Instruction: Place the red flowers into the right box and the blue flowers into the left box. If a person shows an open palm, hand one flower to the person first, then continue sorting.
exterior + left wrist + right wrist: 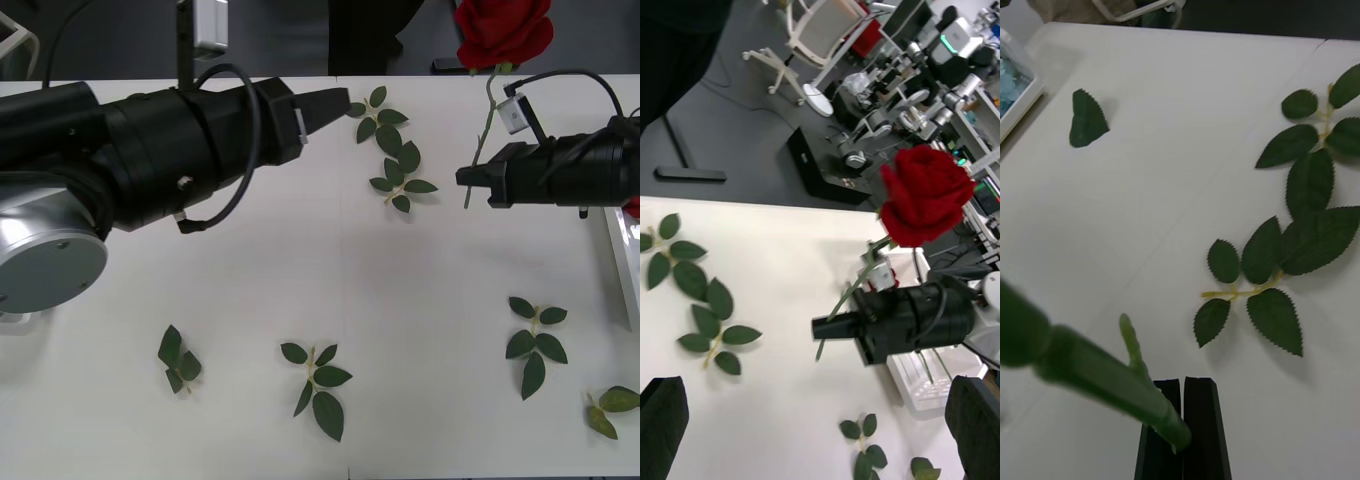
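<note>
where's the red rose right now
The red rose is held upright above the table's far right side, its stem clamped in the right gripper, just right of the leaf sprigs.

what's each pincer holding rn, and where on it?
Right pincer is shut on the artificial red rose, clamped low on its thin green stem, bloom up. Left pincer is open and holds nothing.
</note>
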`<state>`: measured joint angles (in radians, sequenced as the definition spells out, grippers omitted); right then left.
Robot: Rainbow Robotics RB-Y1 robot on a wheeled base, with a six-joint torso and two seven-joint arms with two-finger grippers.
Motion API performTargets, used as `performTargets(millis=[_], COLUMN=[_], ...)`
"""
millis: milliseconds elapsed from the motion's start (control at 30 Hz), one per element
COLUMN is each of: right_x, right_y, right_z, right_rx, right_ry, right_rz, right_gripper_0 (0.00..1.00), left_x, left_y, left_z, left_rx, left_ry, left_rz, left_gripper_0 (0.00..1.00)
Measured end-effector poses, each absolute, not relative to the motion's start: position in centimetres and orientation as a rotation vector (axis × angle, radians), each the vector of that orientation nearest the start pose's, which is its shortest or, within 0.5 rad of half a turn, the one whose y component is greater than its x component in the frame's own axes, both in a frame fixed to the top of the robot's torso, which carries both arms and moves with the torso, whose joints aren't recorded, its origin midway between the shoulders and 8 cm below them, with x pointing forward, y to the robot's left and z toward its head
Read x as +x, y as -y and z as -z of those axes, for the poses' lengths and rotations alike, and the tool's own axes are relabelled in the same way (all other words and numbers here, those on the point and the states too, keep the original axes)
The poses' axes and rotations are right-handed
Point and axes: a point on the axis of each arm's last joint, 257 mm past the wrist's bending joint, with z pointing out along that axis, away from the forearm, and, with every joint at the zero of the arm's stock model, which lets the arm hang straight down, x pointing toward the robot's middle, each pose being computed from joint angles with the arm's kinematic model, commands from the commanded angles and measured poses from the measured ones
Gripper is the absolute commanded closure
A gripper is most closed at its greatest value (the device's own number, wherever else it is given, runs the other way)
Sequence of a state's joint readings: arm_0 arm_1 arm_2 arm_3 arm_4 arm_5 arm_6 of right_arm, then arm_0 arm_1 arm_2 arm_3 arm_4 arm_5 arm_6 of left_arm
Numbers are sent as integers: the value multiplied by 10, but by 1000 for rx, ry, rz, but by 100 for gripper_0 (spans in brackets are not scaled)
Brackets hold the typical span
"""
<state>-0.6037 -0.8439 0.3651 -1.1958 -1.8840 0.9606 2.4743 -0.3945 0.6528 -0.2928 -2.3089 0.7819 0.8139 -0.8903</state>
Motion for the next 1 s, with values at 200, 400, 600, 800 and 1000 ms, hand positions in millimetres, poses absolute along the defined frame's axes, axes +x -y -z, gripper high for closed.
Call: performTargets(millis=[200,400,600,800,1000], right_x=[590,613,637,669,694], right_y=[186,195,187,145,101], right_z=[151,145,125,77,27], right_rx=[-725,-673,-630,-594,-563], right_ry=[-1882,-1864,-1835,-1765,-1695], right_rz=[-621,-552,-547,-583,-610], right_gripper_0=[100,100,100,100,100], left_x=[441,430,418,412,418], left_y=[-61,-92,-113,-119,-128], left_z=[27,49,60,65,73], left_rx=[357,501,466,654,691], left_ry=[-1816,-1818,-1857,-1762,-1732], left_rz=[865,758,819,833,832], left_gripper_0=[0,0,0,0,0])
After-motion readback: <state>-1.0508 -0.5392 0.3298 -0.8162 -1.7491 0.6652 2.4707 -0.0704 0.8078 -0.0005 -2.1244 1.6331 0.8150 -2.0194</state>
